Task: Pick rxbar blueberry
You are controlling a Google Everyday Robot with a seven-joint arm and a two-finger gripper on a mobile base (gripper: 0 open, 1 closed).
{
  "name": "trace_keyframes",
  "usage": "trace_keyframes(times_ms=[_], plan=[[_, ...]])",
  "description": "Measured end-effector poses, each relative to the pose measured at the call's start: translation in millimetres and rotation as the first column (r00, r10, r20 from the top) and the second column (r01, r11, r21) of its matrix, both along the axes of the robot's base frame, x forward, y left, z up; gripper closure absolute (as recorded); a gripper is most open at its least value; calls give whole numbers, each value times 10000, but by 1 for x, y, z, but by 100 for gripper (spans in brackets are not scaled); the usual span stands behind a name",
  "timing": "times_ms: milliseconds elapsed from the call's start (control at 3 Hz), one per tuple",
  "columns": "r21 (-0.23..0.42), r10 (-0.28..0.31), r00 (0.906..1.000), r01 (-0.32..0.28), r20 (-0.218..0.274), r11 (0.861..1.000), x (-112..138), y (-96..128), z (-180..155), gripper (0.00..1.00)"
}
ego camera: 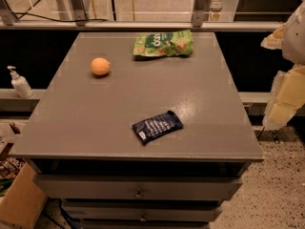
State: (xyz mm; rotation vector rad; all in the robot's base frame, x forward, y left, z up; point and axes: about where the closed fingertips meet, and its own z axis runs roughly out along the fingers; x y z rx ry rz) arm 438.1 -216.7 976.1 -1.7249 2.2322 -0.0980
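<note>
Navy rxbar blueberry (157, 126) is lying flat, lower centre; we are fearing our gripper (288, 87), at right edge, spread wide, skids it off the table (86, 123).

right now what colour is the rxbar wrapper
The rxbar blueberry is dark navy with white lettering, camera view; hand hangs right of the drawer cabinet.

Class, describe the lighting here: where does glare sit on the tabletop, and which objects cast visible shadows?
Camera view: warm, dim light; a pale sheen on the table right of the rxbar blueberry; the orange casts a small shadow at its base; the green snack bag shades its near edge; the gripper, at the right edge, is lit.
</note>
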Motion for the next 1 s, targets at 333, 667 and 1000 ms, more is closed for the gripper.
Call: trace_keyframes(times_ms=[333, 667, 1000], plan=[[0, 0, 10000, 0, 0, 10000, 0, 0, 0, 0], [12, 30, 10000, -30, 5, 10000, 0, 1, 0, 0], [131, 658, 9977, -660, 140, 9977, -1, 19, -8, 0]])
